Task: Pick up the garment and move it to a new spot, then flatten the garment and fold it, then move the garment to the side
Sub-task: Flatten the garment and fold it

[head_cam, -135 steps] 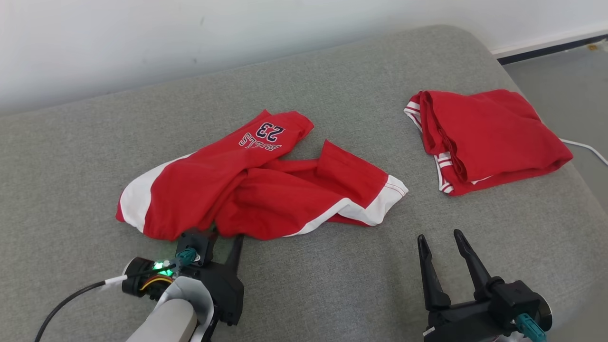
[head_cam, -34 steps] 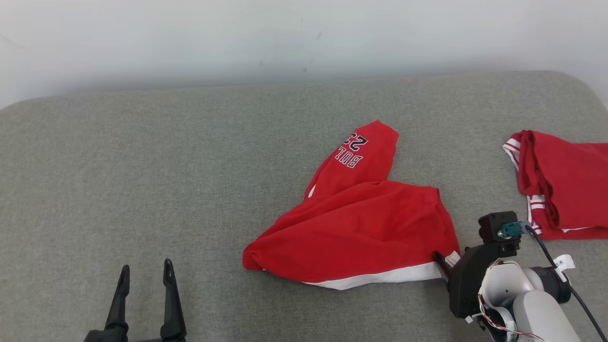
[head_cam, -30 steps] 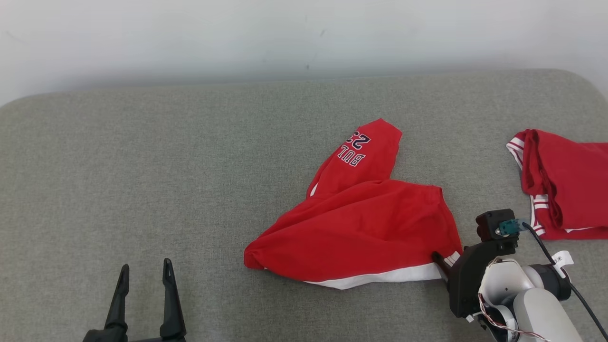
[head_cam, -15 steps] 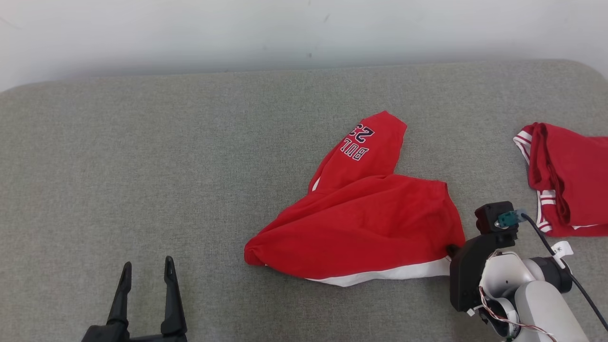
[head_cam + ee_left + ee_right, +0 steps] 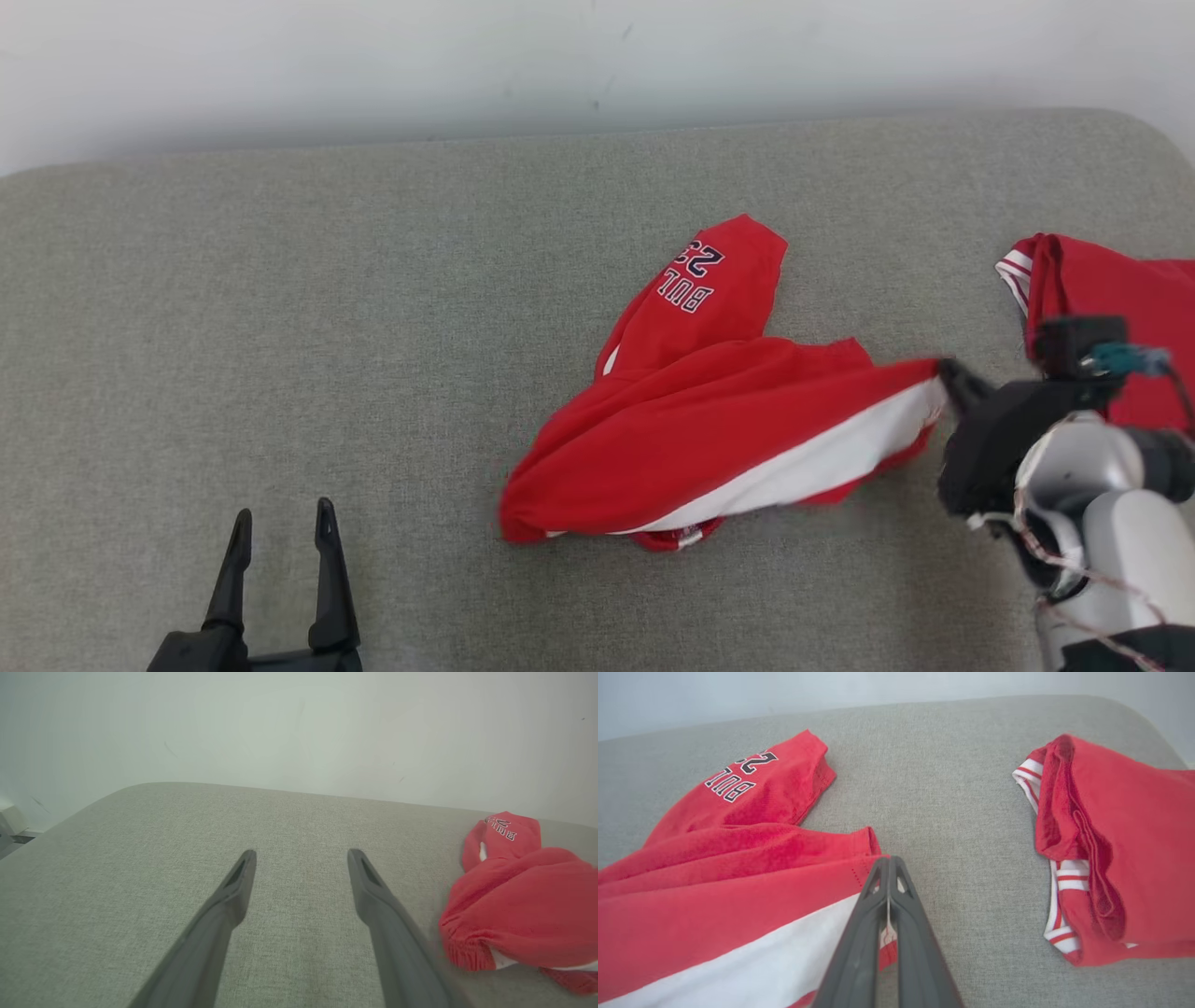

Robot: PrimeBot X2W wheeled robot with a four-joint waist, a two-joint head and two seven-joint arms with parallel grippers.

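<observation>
The right gripper [image 5: 945,371] has its two fingers pressed together on the right-hand corner of the garment [image 5: 691,439], pinching the cloth by the broad white band. In the right wrist view a sliver of fabric shows between the closed fingers. The garment is red, with dark lettering and a number on its far lobe. It lies right of the middle of the grey cushion [image 5: 327,327]. Its pinched corner is drawn out to the right and its white band is turned upward, while its left end is bunched on the cushion. The left gripper [image 5: 283,511] hangs over bare cushion at the near left, well apart from the garment, its fingers spread with nothing between them. A second red cloth [image 5: 1120,280], folded and trimmed with red and white stripes, lies at the far right, close behind the right arm. A pale wall [image 5: 373,65] runs along the far side of the cushion.
</observation>
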